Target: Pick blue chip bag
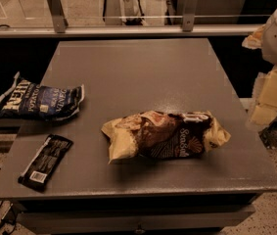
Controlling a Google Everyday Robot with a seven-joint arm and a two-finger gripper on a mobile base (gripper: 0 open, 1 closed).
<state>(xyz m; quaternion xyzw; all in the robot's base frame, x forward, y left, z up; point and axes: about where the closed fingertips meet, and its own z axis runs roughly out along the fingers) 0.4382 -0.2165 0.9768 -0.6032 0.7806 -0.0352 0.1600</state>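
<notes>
Barely started: dark navy glossy chip bag [37,102] untouched well left of the crumpled brown-and-cream bag [165,135] on the grey tabletop [138,67], pale tool [270,97] far right of it, fully open; approach, grasp, lift remaining.

Blurred tool [269,99] at the right edge, partly out of frame beside the table [143,67].

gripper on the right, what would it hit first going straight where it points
The cream-coloured gripper, beside the grey table's right edge, points down and left: probably that edge first, short of the crumpled brown-and-cream chip bag. Depth is unclear. The navy-blue chip bag lies far left.
</notes>
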